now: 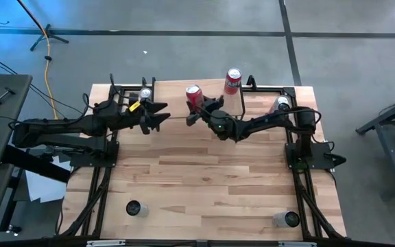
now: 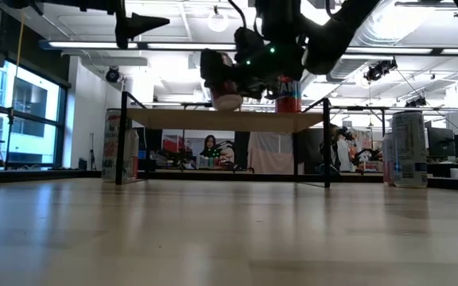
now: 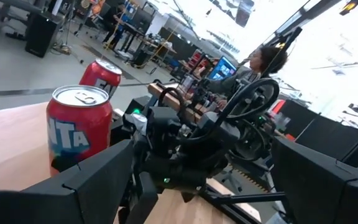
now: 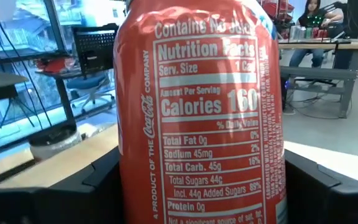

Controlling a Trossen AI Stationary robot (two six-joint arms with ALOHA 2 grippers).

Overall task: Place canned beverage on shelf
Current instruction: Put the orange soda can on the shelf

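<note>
My right gripper (image 1: 199, 104) is shut on a red beverage can (image 1: 195, 96), which it holds upright over the shelf (image 1: 173, 99), a low light-wood riser on black wire legs (image 2: 327, 143) at the table's far side. In the low view the can's bottom (image 2: 227, 102) sits right at the shelf top (image 2: 173, 119); whether they touch cannot be told. A second red can (image 1: 233, 80) stands on the shelf's far right part. My left gripper (image 1: 162, 115) hovers open to the left of the held can, with nothing between its fingers. My right gripper pinches the can's side wall (image 4: 129, 180) between its two fingers (image 4: 92, 186), one on each side of the body, at its lower half. The fingers reach in level from the table's right. The can stays upright, its top (image 3: 82, 96) above the fingers.
A silver can (image 2: 118, 147) stands on the table by the shelf's left legs and another (image 2: 408, 147) stands right of the shelf. Two small round things (image 1: 134, 208) (image 1: 286, 219) sit near the table's front corners. Bare wood lies between them and the shelf.
</note>
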